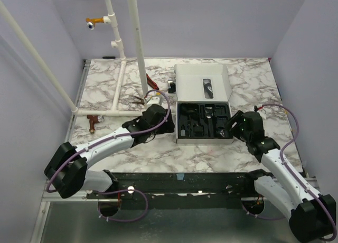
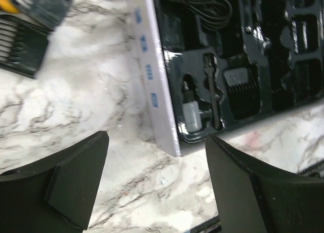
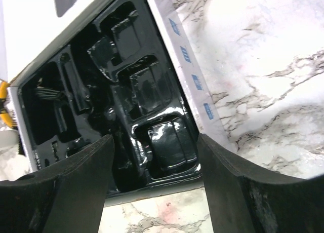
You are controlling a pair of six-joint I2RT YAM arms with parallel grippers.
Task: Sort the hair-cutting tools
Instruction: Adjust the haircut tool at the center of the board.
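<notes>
Your left hand (image 2: 156,142) and right hand (image 3: 154,139) hover released, empty, at the lower corners of the case (image 1: 204,141), mid-frame. Drop blindly and a finger may clip its rim, spilling guards (image 2: 245,91).

your left arm (image 1: 105,143) and right arm (image 1: 280,171) share one build: smooth white shells on the long links, chunky black housings at the joints and wrists. a thin purple cable (image 1: 168,103) loops along each arm. on the left gripper (image 2: 157,187) and right gripper (image 3: 154,182) your fingers (image 2: 76,187) are broad, matte black wedges with flat inner faces.
</notes>
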